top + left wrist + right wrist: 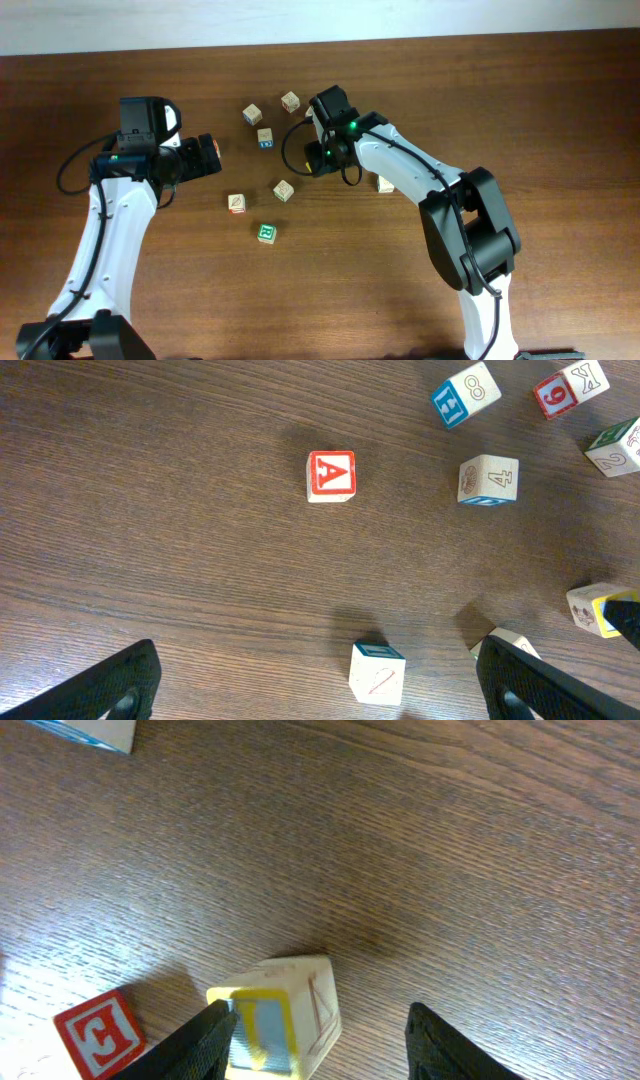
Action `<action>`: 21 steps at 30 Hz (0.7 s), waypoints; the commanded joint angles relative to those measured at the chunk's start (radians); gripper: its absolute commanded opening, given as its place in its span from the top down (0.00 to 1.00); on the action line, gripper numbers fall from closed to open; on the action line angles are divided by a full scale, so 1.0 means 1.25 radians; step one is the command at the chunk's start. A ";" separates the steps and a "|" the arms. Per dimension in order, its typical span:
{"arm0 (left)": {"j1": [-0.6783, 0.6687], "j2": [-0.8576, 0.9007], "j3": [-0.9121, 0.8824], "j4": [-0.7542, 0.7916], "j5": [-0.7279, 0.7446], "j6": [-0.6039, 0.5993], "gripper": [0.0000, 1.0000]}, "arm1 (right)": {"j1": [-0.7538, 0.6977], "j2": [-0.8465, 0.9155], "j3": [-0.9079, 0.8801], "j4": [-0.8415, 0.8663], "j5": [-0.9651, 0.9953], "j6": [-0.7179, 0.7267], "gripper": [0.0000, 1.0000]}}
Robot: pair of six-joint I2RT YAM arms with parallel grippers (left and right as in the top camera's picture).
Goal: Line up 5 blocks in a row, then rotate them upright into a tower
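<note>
Yellow-faced block [272, 1020] at six o'clock between released jaws of right gripper [318, 1020], crowding one side. Could skid or tip toward red-marked cube [100, 1030] at eight o'clock if closed off-centre. Left gripper [318, 660] released too.

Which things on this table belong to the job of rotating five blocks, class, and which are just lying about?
Part of the job:
green "R" block
yellow-faced block
cream block
tan block
second tan block

Just lying about:
red "A" cube
blue-marked cube
</note>
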 commanded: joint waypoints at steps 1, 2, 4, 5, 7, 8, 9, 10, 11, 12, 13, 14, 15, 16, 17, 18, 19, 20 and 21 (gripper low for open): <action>0.001 -0.002 0.010 -0.001 -0.009 -0.010 0.01 | 0.009 0.005 0.000 0.012 -0.026 -0.041 0.43; 0.001 -0.002 0.010 -0.001 -0.009 -0.010 0.01 | 0.011 0.005 0.000 0.014 -0.027 -0.050 0.40; 0.001 -0.002 0.010 -0.001 -0.009 -0.010 0.01 | 0.011 0.005 0.000 0.018 -0.026 -0.071 0.39; 0.001 -0.002 0.010 -0.001 -0.009 -0.010 0.01 | 0.011 0.005 0.000 0.018 -0.026 -0.074 0.38; 0.001 -0.002 0.010 -0.001 -0.009 -0.010 0.01 | 0.011 0.005 0.000 0.020 -0.027 -0.092 0.38; 0.001 -0.002 0.010 -0.001 -0.009 -0.010 0.01 | 0.011 0.005 0.000 0.021 -0.027 -0.103 0.38; 0.001 -0.002 0.010 -0.001 -0.009 -0.010 0.01 | 0.012 0.005 0.000 0.022 -0.029 -0.119 0.38; 0.001 -0.002 0.010 -0.001 -0.009 -0.010 0.01 | 0.012 0.005 0.000 0.023 -0.031 -0.127 0.39; 0.001 -0.002 0.010 -0.001 -0.009 -0.010 0.01 | 0.012 0.005 0.000 0.023 -0.033 -0.134 0.39; 0.001 -0.002 0.010 -0.001 -0.009 -0.010 0.01 | 0.012 0.005 0.000 0.023 -0.037 -0.147 0.42; 0.001 -0.002 0.010 -0.001 -0.009 -0.010 0.01 | 0.015 0.006 0.000 0.023 -0.050 -0.175 0.46; 0.001 -0.002 0.010 -0.001 -0.009 -0.010 0.00 | 0.017 0.007 0.000 0.023 -0.057 -0.188 0.50; 0.001 -0.002 0.010 -0.001 -0.009 -0.010 0.01 | 0.020 0.008 0.000 0.023 -0.062 -0.197 0.52; 0.001 -0.002 0.010 -0.001 -0.009 -0.010 0.01 | 0.022 0.013 0.000 0.023 -0.062 -0.201 0.54; 0.001 -0.002 0.010 -0.002 -0.009 -0.010 0.01 | 0.022 0.014 0.000 0.022 -0.062 -0.201 0.54; 0.001 -0.002 0.010 -0.002 -0.009 -0.010 0.00 | 0.022 0.020 0.000 0.019 -0.062 -0.201 0.55; 0.001 -0.002 0.010 -0.002 -0.009 -0.010 0.01 | 0.022 0.024 0.000 0.016 -0.062 -0.201 0.56; 0.001 -0.002 0.010 -0.002 -0.009 -0.010 0.01 | 0.022 0.028 0.000 0.010 -0.062 -0.201 0.61; 0.001 -0.002 0.010 -0.002 -0.009 -0.010 0.01 | 0.022 0.028 0.000 0.008 -0.061 -0.201 0.64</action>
